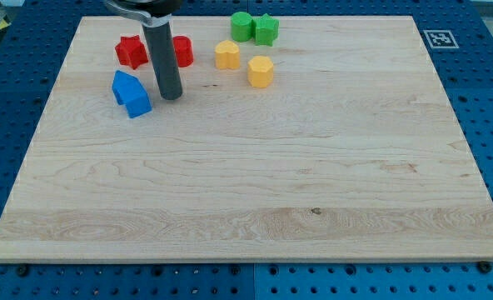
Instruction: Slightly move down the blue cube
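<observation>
Two blue blocks sit touching near the board's upper left. The upper one (124, 85) has a peaked top, and the lower one (137, 103) looks like a small cube. My tip (171, 97) rests on the board just to the right of the blue pair, with a small gap to the lower blue block. The dark rod rises from the tip to the view's top.
A red star (131, 52) lies above the blue blocks. A red block (183, 52) is partly hidden behind the rod. Two yellow blocks (226, 55) (261, 72) lie to the right. A green round block (241, 26) and a green star (266, 30) sit near the wooden board's (255, 183) top edge.
</observation>
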{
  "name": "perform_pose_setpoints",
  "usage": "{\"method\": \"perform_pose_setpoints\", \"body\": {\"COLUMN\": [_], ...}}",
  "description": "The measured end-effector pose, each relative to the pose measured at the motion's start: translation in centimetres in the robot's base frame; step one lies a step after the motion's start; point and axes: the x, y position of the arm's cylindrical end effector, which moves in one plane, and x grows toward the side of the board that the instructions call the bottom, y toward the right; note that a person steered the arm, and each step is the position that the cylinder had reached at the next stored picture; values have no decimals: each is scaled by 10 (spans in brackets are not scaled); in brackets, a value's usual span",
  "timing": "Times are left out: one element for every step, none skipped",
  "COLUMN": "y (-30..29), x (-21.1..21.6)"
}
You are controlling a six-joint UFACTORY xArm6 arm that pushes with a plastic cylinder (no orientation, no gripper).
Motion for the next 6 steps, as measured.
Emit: {"method": "perform_pose_setpoints", "body": {"y": [-10,-34,-52,-53,-53,-62], "x": [0,0,0,0,0,0]}}
